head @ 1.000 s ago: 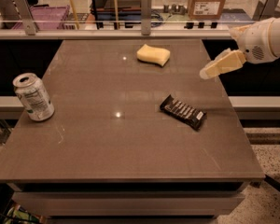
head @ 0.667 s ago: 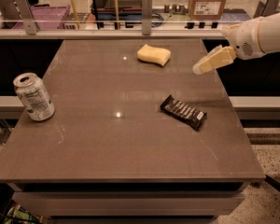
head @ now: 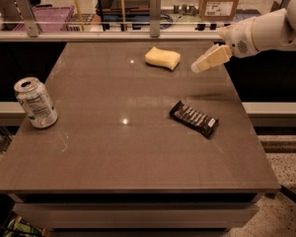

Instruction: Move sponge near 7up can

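The pale yellow sponge point(head: 163, 58) lies flat on the grey table point(head: 113, 162), at the far side a little right of centre. The 7up can point(head: 36, 102) stands upright near the table's left edge, far from the sponge. My gripper point(head: 202, 64) comes in from the right on a white arm, above the table's far right part. Its cream fingers point left and down toward the sponge, a short way to the sponge's right and not touching it. It holds nothing.
A flat black snack wrapper point(head: 194, 118) lies right of centre, nearer the front than the sponge. A glass rail with metal posts point(head: 155, 6) runs along the far edge. Boxes and shelves stand behind it.
My gripper has moved left and toward the far edge, closer to the sponge. The sponge, the can and the wrapper have not moved.
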Controlling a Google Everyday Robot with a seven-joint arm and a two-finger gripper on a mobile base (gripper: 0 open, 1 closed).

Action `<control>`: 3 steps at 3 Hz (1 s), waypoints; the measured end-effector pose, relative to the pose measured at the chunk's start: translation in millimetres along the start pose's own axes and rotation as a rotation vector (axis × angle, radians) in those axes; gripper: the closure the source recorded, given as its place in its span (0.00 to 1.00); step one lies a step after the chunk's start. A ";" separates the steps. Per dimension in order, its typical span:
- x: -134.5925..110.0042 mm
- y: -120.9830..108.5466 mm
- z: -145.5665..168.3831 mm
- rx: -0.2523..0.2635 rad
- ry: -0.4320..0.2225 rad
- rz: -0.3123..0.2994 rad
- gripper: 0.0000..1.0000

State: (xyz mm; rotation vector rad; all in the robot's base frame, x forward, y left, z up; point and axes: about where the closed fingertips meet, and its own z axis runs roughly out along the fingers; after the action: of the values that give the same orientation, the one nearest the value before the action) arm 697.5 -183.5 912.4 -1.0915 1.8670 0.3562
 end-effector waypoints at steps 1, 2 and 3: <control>-2.8 -4.9 22.9 -0.002 -0.001 -0.001 0.00; -5.0 -8.1 46.7 0.002 0.004 0.000 0.00; -6.3 -10.4 71.0 -0.015 0.002 -0.004 0.00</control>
State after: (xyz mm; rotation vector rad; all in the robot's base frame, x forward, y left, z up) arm 747.1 -141.7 881.1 -1.1055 1.8664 0.3678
